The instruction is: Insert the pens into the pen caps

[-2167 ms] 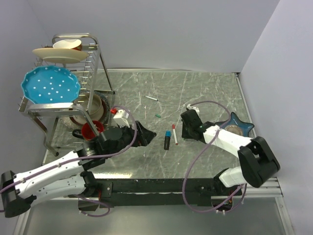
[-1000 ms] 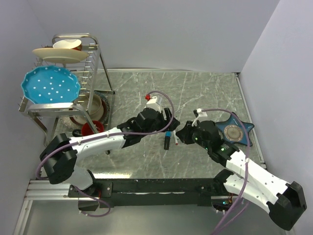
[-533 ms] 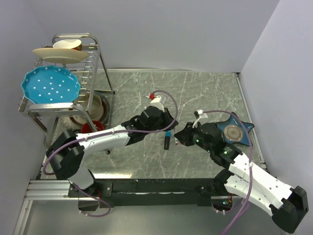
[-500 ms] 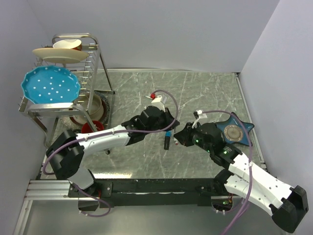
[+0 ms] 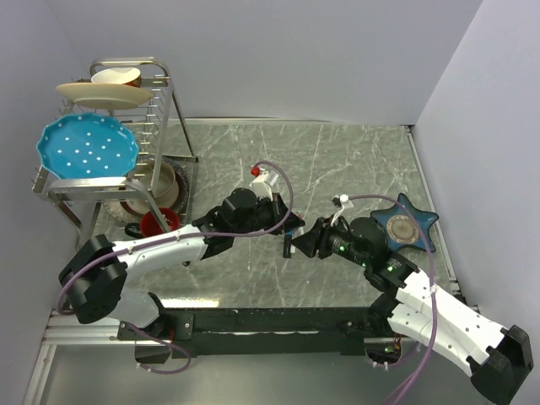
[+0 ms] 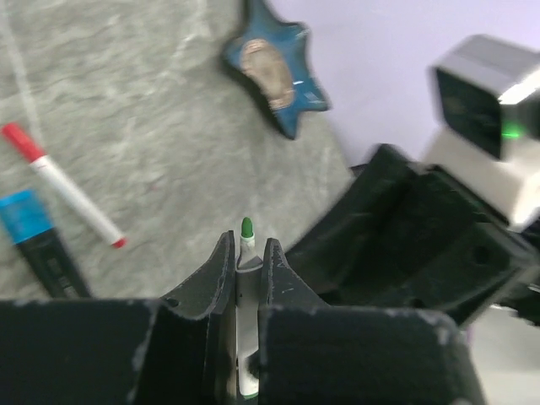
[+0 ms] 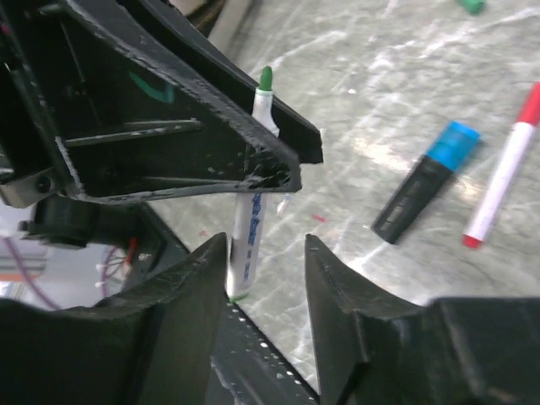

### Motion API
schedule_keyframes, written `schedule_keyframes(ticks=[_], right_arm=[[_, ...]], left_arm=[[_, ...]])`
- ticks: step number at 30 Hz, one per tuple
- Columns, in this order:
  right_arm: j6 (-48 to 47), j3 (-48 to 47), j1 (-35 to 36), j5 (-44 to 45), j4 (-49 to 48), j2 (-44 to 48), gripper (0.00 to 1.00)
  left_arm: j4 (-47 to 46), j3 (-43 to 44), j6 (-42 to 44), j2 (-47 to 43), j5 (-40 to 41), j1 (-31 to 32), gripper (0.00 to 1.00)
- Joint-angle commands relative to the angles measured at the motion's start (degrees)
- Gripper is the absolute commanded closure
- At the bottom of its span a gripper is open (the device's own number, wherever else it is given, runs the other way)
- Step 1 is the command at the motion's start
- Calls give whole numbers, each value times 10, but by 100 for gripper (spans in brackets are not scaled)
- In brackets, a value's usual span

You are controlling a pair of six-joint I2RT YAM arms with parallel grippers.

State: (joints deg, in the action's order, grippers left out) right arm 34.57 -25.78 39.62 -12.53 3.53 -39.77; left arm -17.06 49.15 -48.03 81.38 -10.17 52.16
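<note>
At the middle of the marbled table (image 5: 354,152), the left gripper (image 6: 247,245) clamps a green-tipped pen (image 7: 251,219) by its white barrel, nib poking out past the fingertips. The right gripper (image 7: 268,283) sits close at 6 o'clock of it in the right wrist view. Its jaws are parted, and the pen's tail end lies beside one finger, not pinched. Two more pens lie flat at 3 o'clock in that view: a black pen (image 7: 422,187) with blue trim and, just beside it, a red-ended pen (image 7: 504,164). A green cap (image 7: 468,5) shows at the 1 o'clock corner, well apart from the raised nib. A star-shaped dish (image 5: 407,224) rests at 3 o'clock of the grippers, seen from overhead. The step in hand looks to be capping the green pen: the pen is secured, its cap not yet picked up. The next move likely calls for the right gripper to take the pen, freeing the left one to fetch that small cap and line it up squarely with the nib.
</note>
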Motion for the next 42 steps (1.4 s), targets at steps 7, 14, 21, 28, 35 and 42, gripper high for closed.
schedule_keyframes(ticks=[7,14,21,28,35,42], right_arm=[[50,32,3,-52,-97,27,53],[88,69,2,-57,-142,68,100],[72,56,2,25,-69,117,100],[57,47,3,79,-5,156,100],[23,33,2,102,60,216,100],[0,24,3,93,119,306,100]], left_arm=[[-146,-30,-55,-33,-74,0,99],[-163,-48,-60,-50,-49,0,99],[-14,-17,-50,-76,84,0,19],[253,99,-122,-35,317,0,20],[293,209,124,54,262,0,25],[354,301,384,147,258,-8,26]])
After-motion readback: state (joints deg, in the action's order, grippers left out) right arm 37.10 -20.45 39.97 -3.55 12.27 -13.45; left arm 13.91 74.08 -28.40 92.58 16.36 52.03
